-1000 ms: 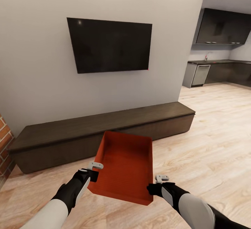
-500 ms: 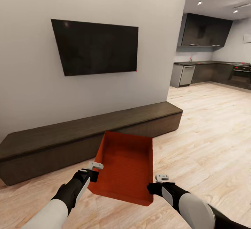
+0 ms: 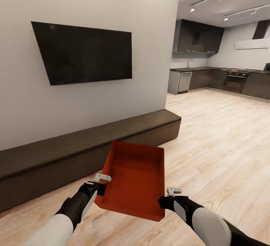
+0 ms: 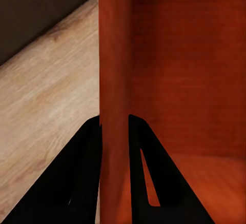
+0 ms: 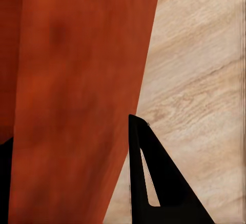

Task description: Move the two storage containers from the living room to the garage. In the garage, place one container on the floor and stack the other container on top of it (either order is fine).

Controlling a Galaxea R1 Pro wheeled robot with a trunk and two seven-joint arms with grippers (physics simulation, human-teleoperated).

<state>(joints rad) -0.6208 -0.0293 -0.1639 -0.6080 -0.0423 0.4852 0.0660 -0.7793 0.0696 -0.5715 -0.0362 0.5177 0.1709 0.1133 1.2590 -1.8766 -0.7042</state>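
orange-red, thin-walled storage container (image 3: 134, 180) hangs above the living room's plank floor (image 3: 225, 141), left gripper (image 3: 100, 181) and right gripper (image 3: 169, 194) each pinched over a side wall; probably light, slightly flexible, best held by both rims.

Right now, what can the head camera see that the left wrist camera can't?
Head view: the black TV, the kitchen beyond, and both arms, the right gripper at the right wall of the bin.
Left wrist view: up close, the left gripper has one finger on each side of the bin wall.
Both: the orange-red storage container, the dark cabinet and the wood floor.
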